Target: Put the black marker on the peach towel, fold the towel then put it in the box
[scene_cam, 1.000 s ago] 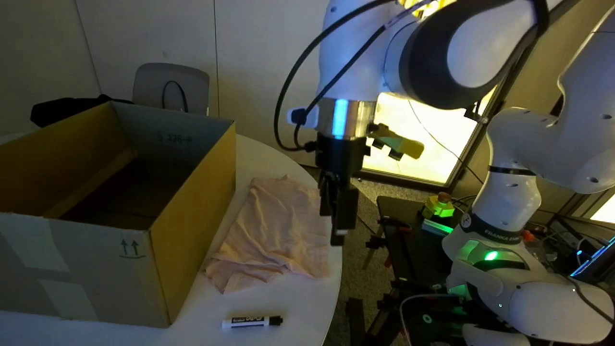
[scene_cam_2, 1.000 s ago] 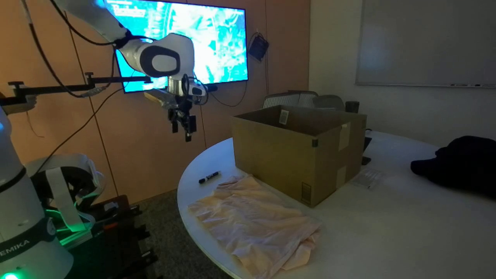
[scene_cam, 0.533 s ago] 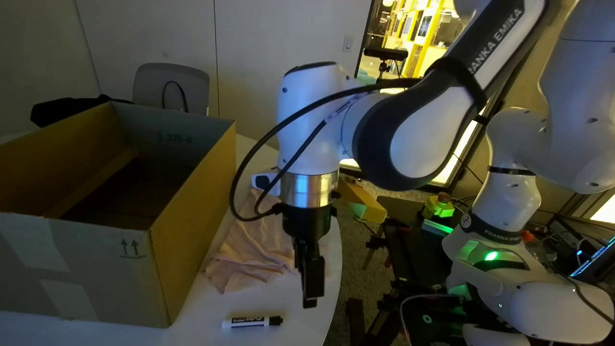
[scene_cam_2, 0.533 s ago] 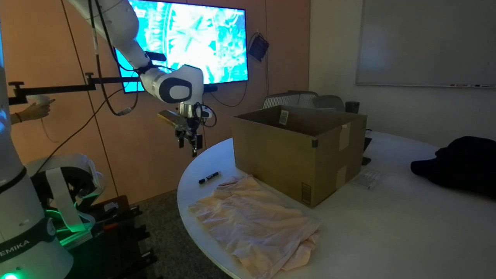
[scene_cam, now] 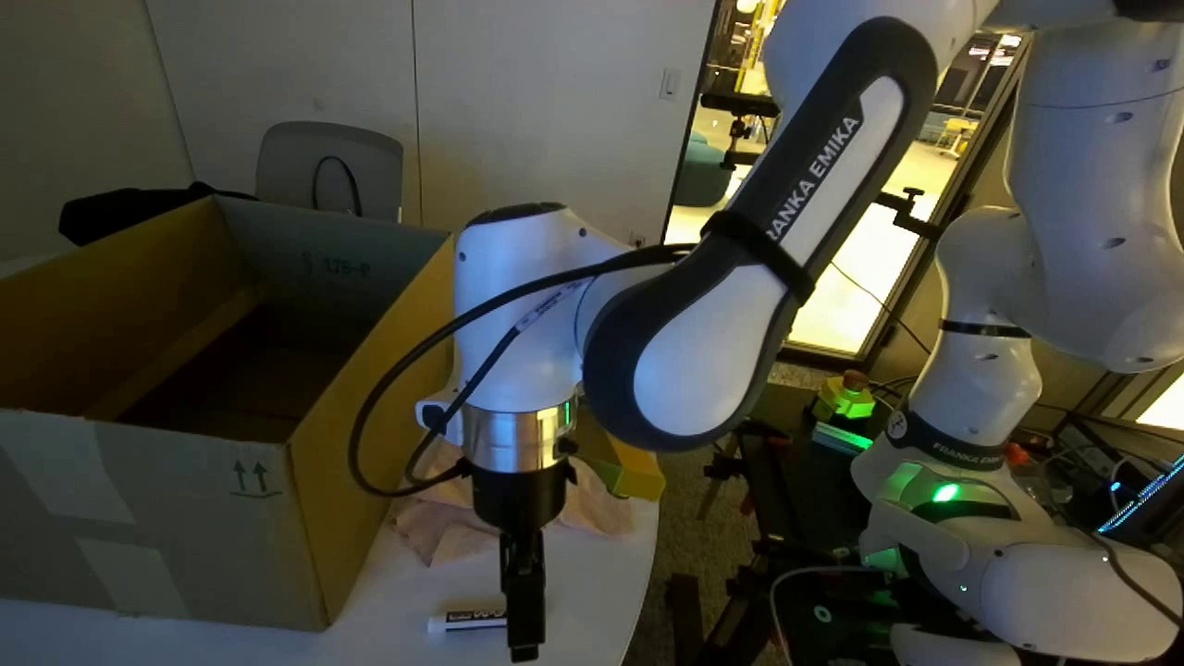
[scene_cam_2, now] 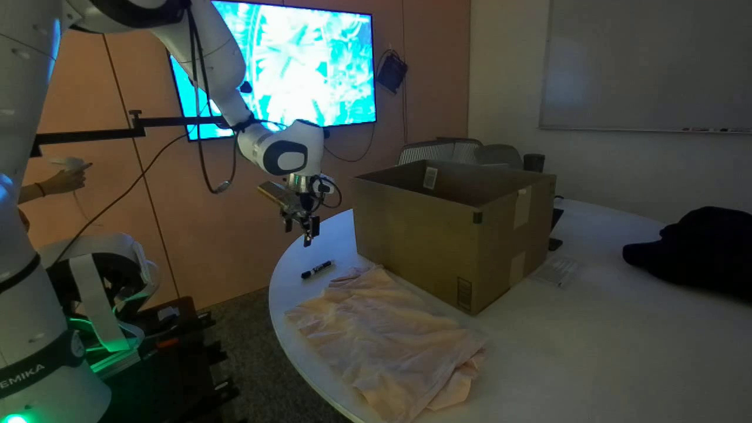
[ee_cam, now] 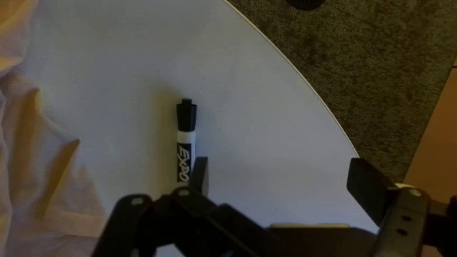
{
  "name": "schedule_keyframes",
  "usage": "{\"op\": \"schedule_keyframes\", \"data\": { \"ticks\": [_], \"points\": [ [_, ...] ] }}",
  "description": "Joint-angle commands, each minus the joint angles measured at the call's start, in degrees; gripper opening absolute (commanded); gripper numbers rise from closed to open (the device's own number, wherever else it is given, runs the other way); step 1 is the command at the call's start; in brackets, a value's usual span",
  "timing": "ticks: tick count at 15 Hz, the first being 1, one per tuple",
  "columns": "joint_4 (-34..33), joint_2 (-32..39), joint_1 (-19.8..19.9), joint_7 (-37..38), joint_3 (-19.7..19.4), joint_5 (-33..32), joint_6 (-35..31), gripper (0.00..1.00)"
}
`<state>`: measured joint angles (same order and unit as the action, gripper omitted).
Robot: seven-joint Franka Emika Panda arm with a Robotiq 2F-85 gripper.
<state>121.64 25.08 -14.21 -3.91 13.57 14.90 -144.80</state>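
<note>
We see the box standing on the white table, its top uncovered. Along its long side that faces the robot arm, we find the peach towel, rumpled and lying just beside the box; we cannot tell whether its edge touches the cardboard. The black marker lies on the table near one corner of the box, at the end of that same long side, with its cap pointing away from the box. In the wrist view we make out bare tabletop between the marker and the towel.

We see the gripper pointing down near that same corner of the box. Its fingers stand wide apart, and tabletop shows through the gap. In the wrist view one finger hides the marker's rear end, and the part of the marker we can see lies outside the gap. In an exterior view the gripper hides the cap instead. We cannot tell how high the fingertips stand above the table.

Past the box's opposite end, well apart from it, we see a black heap on the table. On the robot arm's side, well apart from the box, we notice a hand holding a pale object that we cannot identify.
</note>
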Motion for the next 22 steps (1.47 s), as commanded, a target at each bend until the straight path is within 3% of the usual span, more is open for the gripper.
{"op": "schedule_keyframes", "data": {
  "ticks": [1, 15, 16, 17, 22],
  "points": [
    [-3.9, 5.4, -1.2, 1.9, -0.5, -4.4, -3.2, 1.0],
    [-5.8, 14.4, -3.5, 7.1, -5.8, -14.7, -10.8, 1.0],
    [-5.7, 14.4, -4.0, 7.7, -6.3, -15.1, -10.4, 0.94],
    [-5.5, 14.4, -3.8, 7.6, -5.8, -15.0, -9.7, 0.74],
    [-4.8, 13.2, -5.0, 9.3, -6.0, -15.9, -8.0, 0.33]
  ]
}}
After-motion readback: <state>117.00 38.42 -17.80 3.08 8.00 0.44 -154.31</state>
